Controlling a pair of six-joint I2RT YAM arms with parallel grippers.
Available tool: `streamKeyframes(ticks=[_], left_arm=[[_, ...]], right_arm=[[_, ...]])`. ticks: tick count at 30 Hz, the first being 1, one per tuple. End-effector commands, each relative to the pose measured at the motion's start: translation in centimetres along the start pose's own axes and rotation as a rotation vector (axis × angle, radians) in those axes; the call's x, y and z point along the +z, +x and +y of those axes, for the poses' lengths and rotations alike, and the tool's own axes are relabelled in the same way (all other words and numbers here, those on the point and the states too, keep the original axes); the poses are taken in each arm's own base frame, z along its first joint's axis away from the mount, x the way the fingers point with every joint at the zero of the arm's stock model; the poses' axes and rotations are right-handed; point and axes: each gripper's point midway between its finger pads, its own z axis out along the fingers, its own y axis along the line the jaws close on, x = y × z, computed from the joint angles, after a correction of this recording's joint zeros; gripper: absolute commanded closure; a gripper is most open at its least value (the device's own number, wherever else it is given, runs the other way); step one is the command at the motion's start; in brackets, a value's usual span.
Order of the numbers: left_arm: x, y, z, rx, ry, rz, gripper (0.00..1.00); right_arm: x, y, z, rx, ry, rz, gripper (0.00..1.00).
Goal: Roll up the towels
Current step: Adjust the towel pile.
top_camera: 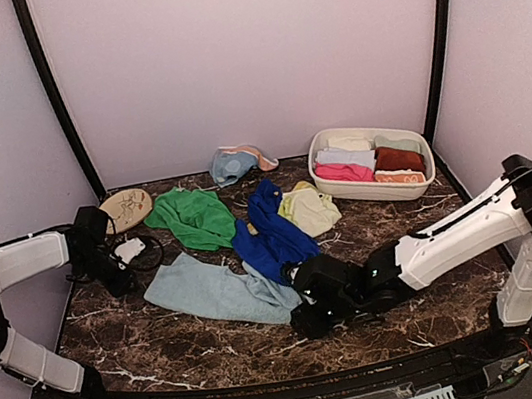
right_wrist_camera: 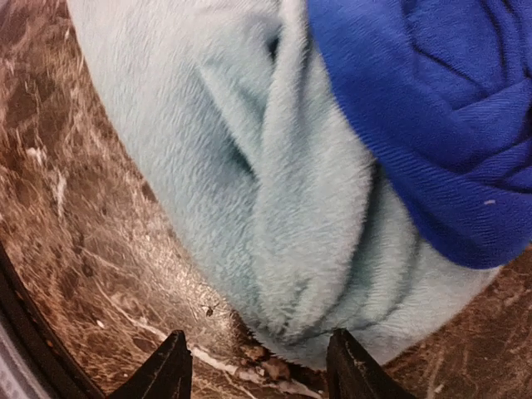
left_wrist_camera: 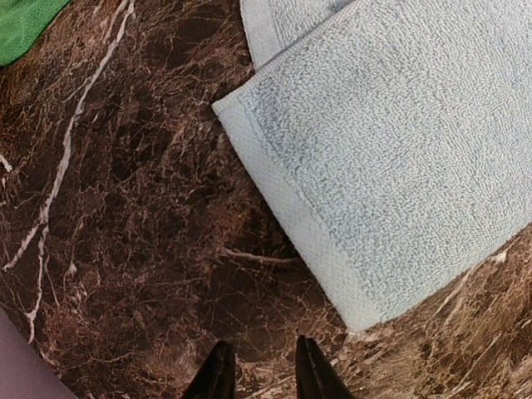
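A light blue towel is laid on the dark marble table, near the front, between the two arms. It is soft and fluffy, and a sewn hem is seen along its edges. Its left end is laid flat. Its right end is bunched up into thick folds. A royal blue towel is heaped just behind it, and one end of it is draped over the bunched part. A green towel is crumpled further back on the left. A pale yellow towel is crumpled to the right of the royal blue one. A blue-grey and pink cloth is left by the back wall.

A white oval basin is set at the back right. Rolled towels are packed in it side by side: a pink roll, a white roll and a rust roll can be told apart.

The left hand is held over bare table, just beside the flat corner of the light blue towel. Its fingers are parted by a small gap, and nothing is pinched between them. The right hand is held low at the bunched end. Its fingers are spread wide, the fluffy edge is seen just past the tips, and nothing is gripped.
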Motion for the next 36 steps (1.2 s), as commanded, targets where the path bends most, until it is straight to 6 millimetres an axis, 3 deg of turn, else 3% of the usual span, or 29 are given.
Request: streamKeyframes(ticks=[1, 4, 6, 12, 14, 17, 20, 22, 27, 33, 36], left_arm=[[-2.0, -1.9, 0.0, 0.005, 0.024, -0.061, 0.68], [-2.1, -3.2, -0.5, -0.027, 0.073, -0.089, 0.64], [-1.4, -3.5, -1.1, -0.021, 0.103, -0.083, 0.62], [1.5, -3.0, -2.6, 0.036, 0.120, -0.010, 0.59], [2.2, -3.0, -2.4, 0.043, 0.113, 0.004, 0.59], [2.9, -2.7, -2.5, 0.052, 0.114, 0.022, 0.69], [3.4, -1.8, -2.7, 0.071, 0.098, 0.046, 0.86], [3.3, -1.2, -2.8, 0.089, 0.085, 0.052, 0.99], [2.4, 0.0, -3.5, 0.144, 0.075, 0.048, 1.00], [2.4, 1.9, -3.4, 0.190, 0.043, 0.103, 1.00], [2.1, 2.4, -3.5, 0.202, 0.040, 0.114, 1.00]], right_arm=[[-3.8, -6.1, -1.2, 0.070, -0.142, -0.074, 0.40], [-3.7, -9.5, -3.6, 0.115, -0.160, -0.081, 0.43], [-2.2, -10.1, -5.0, 0.101, -0.117, -0.051, 0.45], [3.8, -8.6, -7.7, 0.084, -0.059, 0.124, 0.48], [5.3, -8.9, -9.2, 0.088, -0.025, 0.149, 0.57], [6.5, -11.8, -11.6, 0.134, -0.003, 0.104, 0.80], [6.3, -16.5, -13.7, 0.176, 0.011, -0.002, 0.97], [6.0, -19.9, -15.2, 0.195, 0.037, -0.072, 1.00], [4.9, -26.3, -18.5, 0.256, 0.100, -0.225, 1.00], [3.7, -30.2, -22.4, 0.284, 0.259, -0.365, 1.00], [1.4, -31.9, -23.9, 0.270, 0.355, -0.464, 1.00]])
